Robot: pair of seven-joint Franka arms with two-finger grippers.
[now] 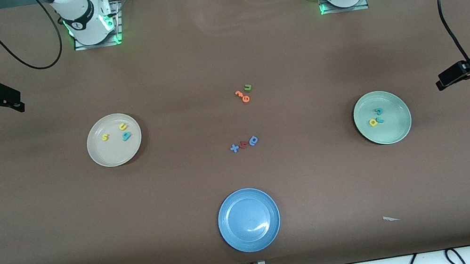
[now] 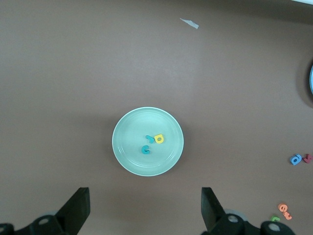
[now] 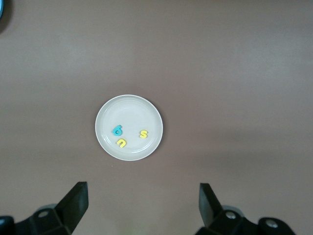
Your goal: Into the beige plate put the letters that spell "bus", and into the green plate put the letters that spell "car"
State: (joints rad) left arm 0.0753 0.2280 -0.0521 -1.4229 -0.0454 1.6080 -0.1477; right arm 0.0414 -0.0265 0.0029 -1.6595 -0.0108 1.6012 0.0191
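The beige plate (image 1: 112, 155) lies toward the right arm's end of the table. In it are a teal b (image 3: 117, 130), a yellow u (image 3: 121, 142) and a yellow s (image 3: 143, 133). The green plate (image 1: 396, 129) lies toward the left arm's end and holds a teal c (image 2: 145, 150), a yellow a (image 2: 159, 138) and a teal r (image 2: 150, 139). My right gripper (image 3: 143, 208) hangs open and empty high over bare table beside the beige plate. My left gripper (image 2: 145, 210) is likewise open and empty, high over bare table beside the green plate.
An empty blue plate (image 1: 248, 219) sits near the front edge at mid-table. In the middle lie two orange letters (image 1: 242, 96) with a green u (image 1: 248, 87), and a blue a (image 1: 253, 140), a red letter (image 1: 243, 144) and a blue x (image 1: 234, 148). A white scrap (image 1: 390, 218) lies near the front edge.
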